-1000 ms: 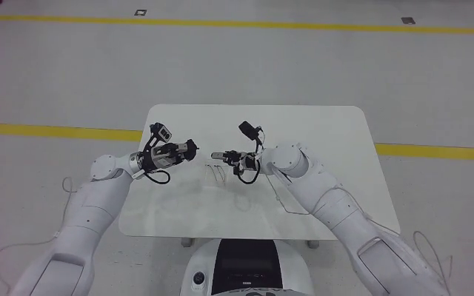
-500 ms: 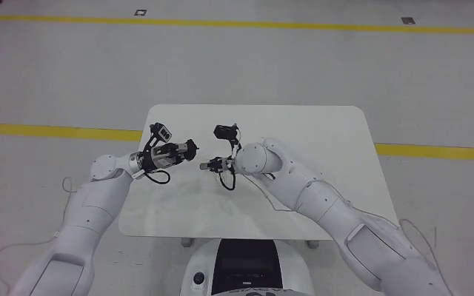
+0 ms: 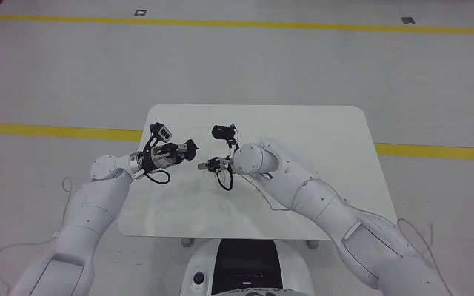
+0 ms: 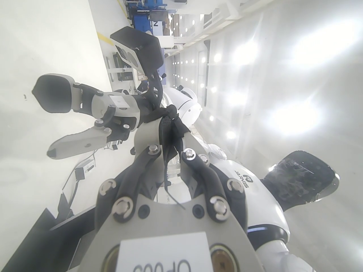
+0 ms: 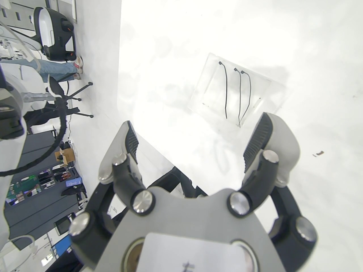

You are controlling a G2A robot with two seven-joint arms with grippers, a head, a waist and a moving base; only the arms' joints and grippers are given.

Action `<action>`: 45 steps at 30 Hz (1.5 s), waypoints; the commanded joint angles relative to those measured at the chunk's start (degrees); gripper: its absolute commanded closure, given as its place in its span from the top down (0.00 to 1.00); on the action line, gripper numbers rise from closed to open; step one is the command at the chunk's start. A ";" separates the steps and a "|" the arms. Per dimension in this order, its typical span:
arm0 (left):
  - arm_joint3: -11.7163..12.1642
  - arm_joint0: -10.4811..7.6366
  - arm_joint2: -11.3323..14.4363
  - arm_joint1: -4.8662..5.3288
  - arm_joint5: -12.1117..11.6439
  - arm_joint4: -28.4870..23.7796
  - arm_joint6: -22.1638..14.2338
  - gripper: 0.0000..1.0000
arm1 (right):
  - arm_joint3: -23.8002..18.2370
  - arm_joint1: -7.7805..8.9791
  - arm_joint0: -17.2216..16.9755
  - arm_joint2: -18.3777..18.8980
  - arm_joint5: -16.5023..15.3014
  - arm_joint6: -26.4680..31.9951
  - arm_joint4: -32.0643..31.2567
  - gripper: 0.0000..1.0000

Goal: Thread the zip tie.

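My left gripper (image 3: 191,148) hangs above the left half of the white table (image 3: 326,140). It is shut on a thin black zip tie (image 4: 169,131), whose tail runs back between the fingers towards the wrist. My right gripper (image 3: 203,166) hangs a short way from it, with nothing between its open fingers. In the left wrist view the right gripper (image 4: 42,123) points down towards the table, apart from the held tie. Below the right gripper (image 5: 195,131) lies a clear flat tray (image 5: 204,89) holding three more black zip ties (image 5: 226,91).
The table edge (image 5: 120,91) runs close to the tray on one side, with floor and chair legs beyond. Bare table surface lies to the right of the arms.
My right arm has swung left across the table, bringing its gripper close to the left one, mostly in the first half second. The left arm has kept still with the tie.
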 commanded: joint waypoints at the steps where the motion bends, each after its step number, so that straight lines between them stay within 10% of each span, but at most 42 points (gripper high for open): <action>1: 0.00 0.00 0.00 0.00 0.00 0.00 0.00 0.00 | 0.00 0.00 0.00 0.00 0.00 0.00 0.00 1.00; 9: -0.61 0.33 -0.13 0.08 0.00 0.74 1.56 0.00 | 0.00 0.00 0.00 0.00 0.00 0.00 0.00 1.00; 25: -2.56 6.90 -10.93 2.71 0.00 3.94 0.00 0.00 | 0.00 0.00 0.00 0.00 0.00 0.00 0.00 1.00; 45: -2.49 6.97 -11.06 2.70 0.00 3.75 0.00 0.00 | -0.52 -1.59 2.35 -3.46 0.00 4.50 -11.96 1.00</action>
